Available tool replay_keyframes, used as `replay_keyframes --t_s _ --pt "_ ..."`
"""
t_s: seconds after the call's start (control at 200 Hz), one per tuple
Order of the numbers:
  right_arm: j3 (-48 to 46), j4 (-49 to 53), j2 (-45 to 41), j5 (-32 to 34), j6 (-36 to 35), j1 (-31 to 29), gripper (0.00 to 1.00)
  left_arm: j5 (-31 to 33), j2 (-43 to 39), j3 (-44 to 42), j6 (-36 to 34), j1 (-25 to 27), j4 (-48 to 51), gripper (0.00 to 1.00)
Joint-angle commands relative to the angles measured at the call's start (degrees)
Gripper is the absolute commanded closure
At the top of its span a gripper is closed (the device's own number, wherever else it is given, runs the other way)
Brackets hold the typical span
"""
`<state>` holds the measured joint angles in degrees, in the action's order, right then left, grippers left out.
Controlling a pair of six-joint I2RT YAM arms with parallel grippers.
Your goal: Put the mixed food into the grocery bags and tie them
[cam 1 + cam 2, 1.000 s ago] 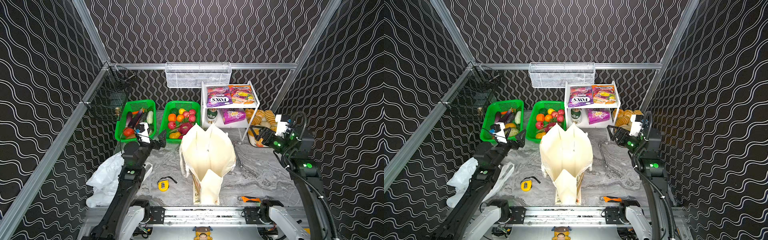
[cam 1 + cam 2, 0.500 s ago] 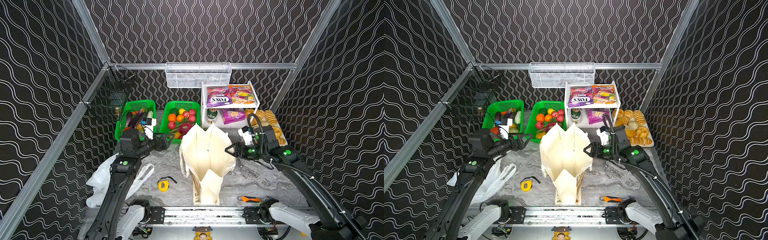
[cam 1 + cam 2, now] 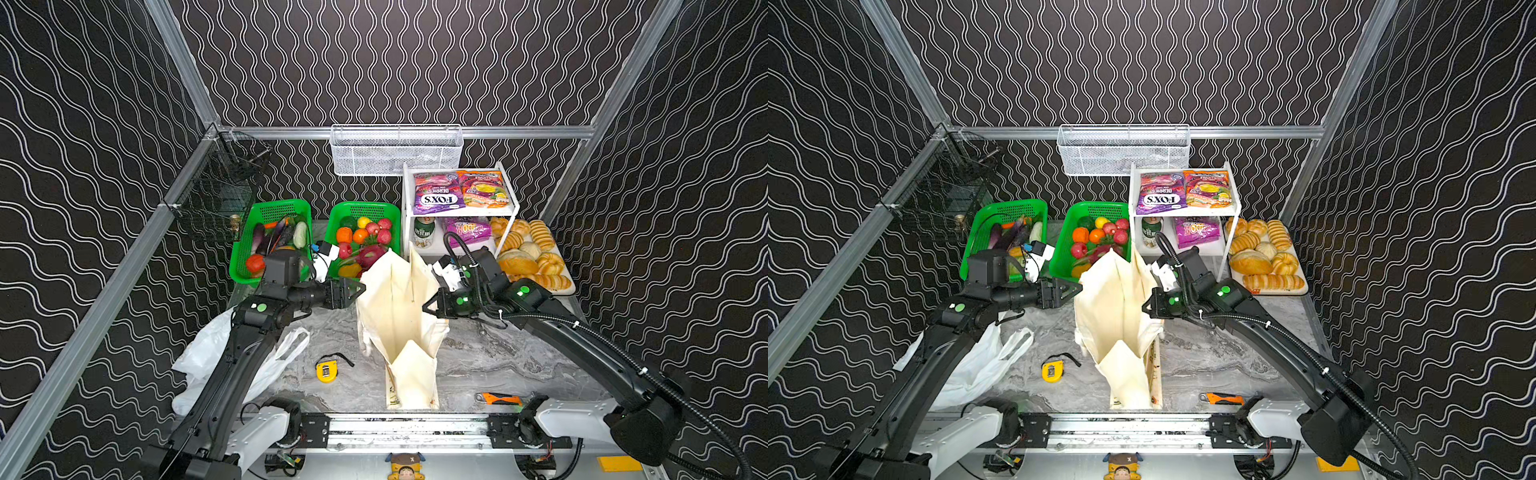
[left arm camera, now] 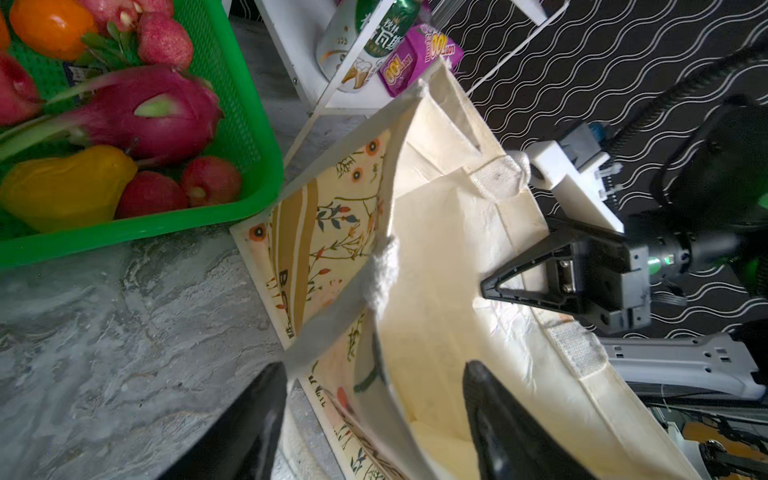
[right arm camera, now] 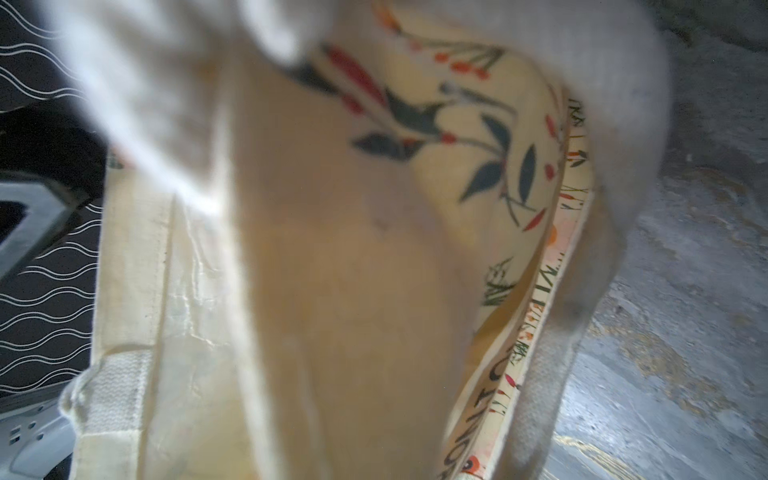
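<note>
- Left wrist view: the cream tote (image 4: 436, 257) stands open on the tabletop (image 4: 104, 332), between the two grippers; its near wall and a strap pass between the spread fingers (image 4: 249, 424) of the left gripper (image 4: 372, 370)
- The right gripper (image 4: 484, 287) faces the left one across the tote's mouth; its jaws are pressed together, pinching the far wall near the rim
- In both top views the white plastic bag (image 3: 199, 357) lies crumpled on the tabletop beneath the left arm, well behind that gripper
- Just beyond the left gripper sits a green basket (image 3: 365, 208) holding the dragon fruit (image 4: 141, 116) and other toy fruits
- Beyond the right gripper a white shelf (image 3: 405, 195) carries the FOX'S packet (image 3: 436, 193) on top; the green can (image 3: 424, 232) and pink-purple packet (image 3: 467, 230) sit below
- On the right gripper's outer side lie bread rolls (image 3: 528, 253); behind both grippers, toward the robot's base, a yellow tape measure (image 3: 327, 370) and an orange knife (image 3: 498, 399) lie on the tabletop
</note>
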<state>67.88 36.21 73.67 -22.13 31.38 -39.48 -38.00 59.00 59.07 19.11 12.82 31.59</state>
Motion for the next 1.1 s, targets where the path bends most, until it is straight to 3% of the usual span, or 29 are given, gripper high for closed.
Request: replay_keyframes --t_s 0.0,0.045,0.15,0.22,0.496,0.621,0.696,0.846,0.946,1.096 --pt "-0.1 -9.1 0.6 -1.2 4.1 -1.6 1.0 2.4 1.8 1.2 0.3 0.7 1.2 0.44" --pt "-0.6 -11.7 0.7 -2.0 5.3 -2.1 1.0 2.6 2.6 1.8 0.8 0.9 1.0 0.5" --pt "-1.3 -16.5 1.4 -2.9 7.4 -3.2 1.0 7.8 3.4 4.0 1.4 1.0 2.6 0.84" --pt "-1.3 -18.8 2.1 -3.7 8.3 -3.7 1.0 12.3 3.4 5.5 1.2 0.9 4.3 1.0" --pt "2.5 -19.1 5.9 -5.5 9.5 -4.8 1.0 23.7 1.4 9.9 1.3 1.0 10.5 1.0" --pt "6.2 -10.6 6.4 -1.9 6.7 -6.3 1.0 20.4 1.6 11.4 0.8 1.0 13.1 1.0" --pt "5.4 -8.7 5.1 -3.1 5.4 -6.9 1.0 19.1 2.8 13.7 -0.6 1.0 18.5 1.0" --pt "3.4 -10.4 4.6 -7.7 4.5 -7.2 1.0 27.7 0.7 14.6 -2.2 1.0 24.7 1.0" --pt "4.6 -12.2 6.7 -4.7 5.1 -7.2 1.0 33.1 0.1 14.5 -2.0 0.9 23.9 1.0" --pt "7.3 -15.6 10.2 3.2 5.1 -7.2 1.0 31.9 3.8 15.3 -2.9 1.0 19.6 1.0"
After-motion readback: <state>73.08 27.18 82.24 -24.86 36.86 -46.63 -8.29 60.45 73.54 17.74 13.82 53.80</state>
